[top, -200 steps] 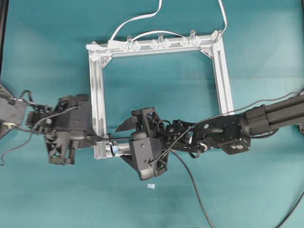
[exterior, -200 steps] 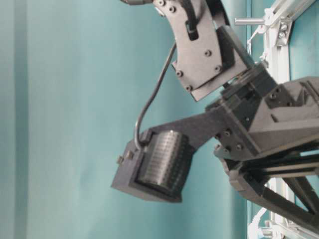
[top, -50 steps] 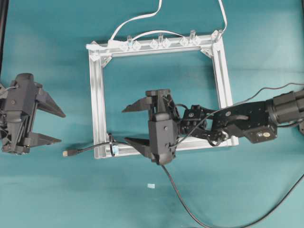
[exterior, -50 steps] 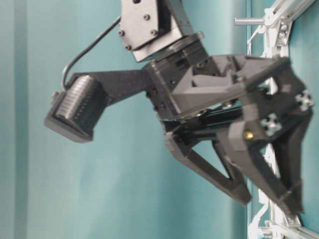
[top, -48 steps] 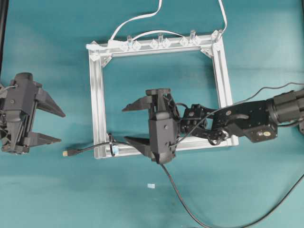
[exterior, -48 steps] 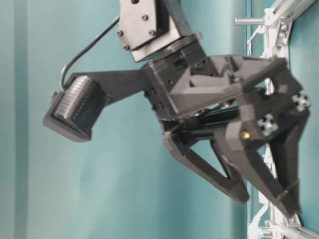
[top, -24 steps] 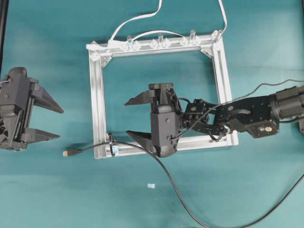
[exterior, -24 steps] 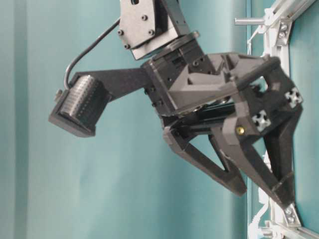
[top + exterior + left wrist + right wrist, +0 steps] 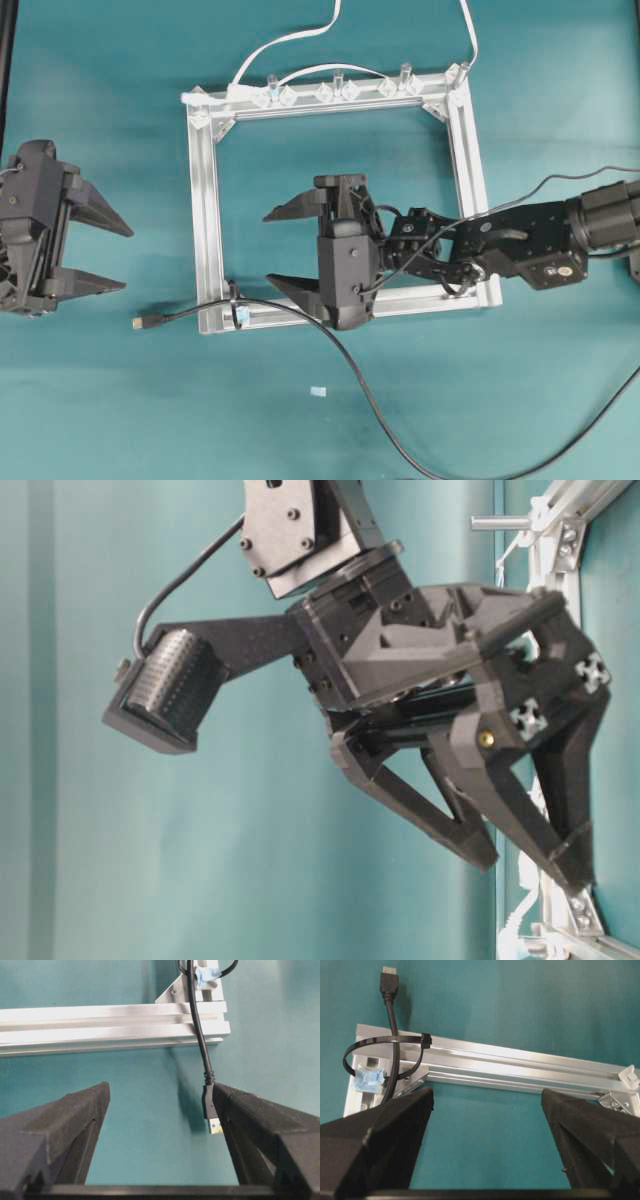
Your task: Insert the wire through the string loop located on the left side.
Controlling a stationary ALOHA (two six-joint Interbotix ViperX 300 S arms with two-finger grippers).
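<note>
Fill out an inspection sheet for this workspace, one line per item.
Surface: teal table, bare around the frame.
Job's things: wire runs through the string loop at the aluminium frame corner; its plug lies outside the frame.
Clutter: small pale scrap below the frame.
Grippers: left gripper open, holding nothing; right gripper open over the frame's lower half, holding nothing.
Cables: white cable clipped along the top rail.
Surroundings: nothing seen.
</note>
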